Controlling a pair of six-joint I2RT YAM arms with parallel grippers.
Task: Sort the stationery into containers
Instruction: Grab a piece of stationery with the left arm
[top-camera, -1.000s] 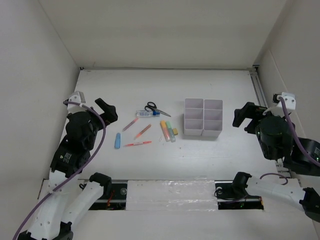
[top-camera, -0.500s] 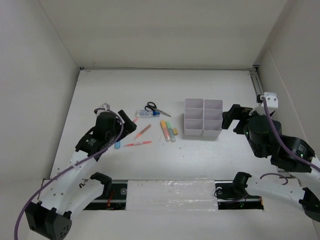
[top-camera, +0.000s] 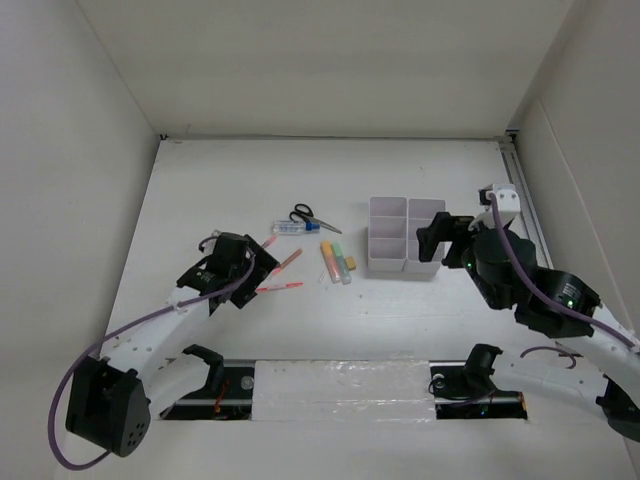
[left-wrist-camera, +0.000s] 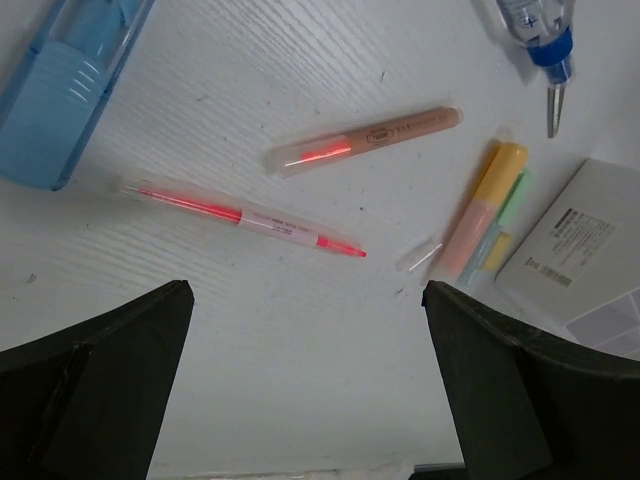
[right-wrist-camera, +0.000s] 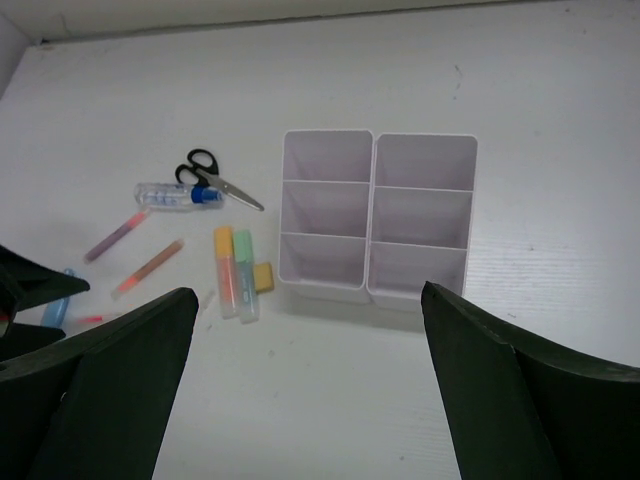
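Observation:
The stationery lies left of the white six-compartment organiser (top-camera: 406, 235) (right-wrist-camera: 375, 215). It includes black-handled scissors (top-camera: 305, 216) (right-wrist-camera: 215, 180), a blue-capped tube (right-wrist-camera: 175, 193), orange and green highlighters (top-camera: 335, 262) (right-wrist-camera: 235, 270) and thin red and orange pens. My left gripper (top-camera: 255, 278) (left-wrist-camera: 307, 292) hangs open just above the table. In its view a red pen (left-wrist-camera: 240, 215), an orange pen (left-wrist-camera: 365, 140) and a light blue marker (left-wrist-camera: 60, 100) lie just ahead of the fingers. My right gripper (top-camera: 432, 240) (right-wrist-camera: 307, 292) is open, beside the organiser's right edge, with nothing between its fingers.
White walls enclose the table on the left, back and right. A small yellow piece (right-wrist-camera: 262, 277) lies against the organiser's near left corner. The left arm's dark tip (right-wrist-camera: 30, 290) shows at the left edge of the right wrist view.
My left arm has swung right and down over the pens and now covers the blue marker from above. My right arm has moved left toward the organiser. Both grippers stayed open.

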